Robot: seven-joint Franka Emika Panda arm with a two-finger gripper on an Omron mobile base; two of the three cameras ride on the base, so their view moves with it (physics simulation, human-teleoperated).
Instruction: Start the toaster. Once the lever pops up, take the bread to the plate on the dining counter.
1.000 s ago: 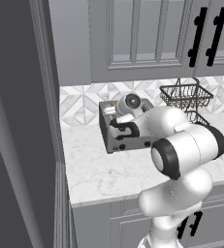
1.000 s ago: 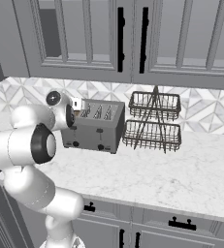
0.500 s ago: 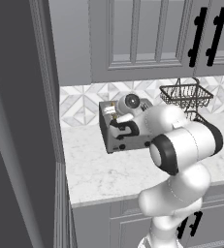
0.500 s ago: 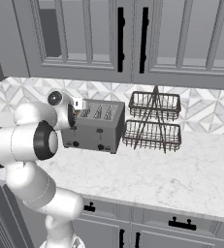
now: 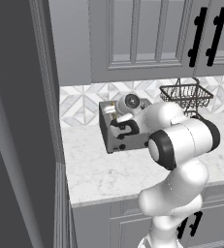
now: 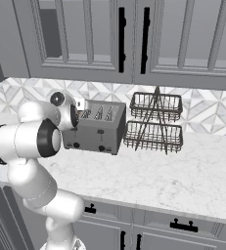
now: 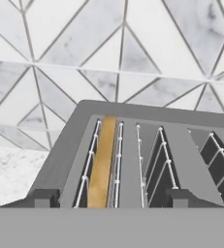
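The grey toaster stands on the marble worktop against the tiled wall, with its black levers and knobs on the front face. In the hand view I look down on the toaster top. The bread sits in the leftmost slot, showing only its golden-tan crust edge. My gripper hovers just above that slot, open, one dark fingertip on each side of the bread and touching nothing. From the left base view the gripper hangs over the toaster at its left end. The plate and dining counter are out of view.
A two-tier dark wire basket rack stands right of the toaster. Grey upper cabinets hang overhead. A tall dark panel closes off the worktop's left end. Bare marble worktop stretches in front and to the right.
The arm and hand have barely shifted. The hand stays over the toaster's left end.
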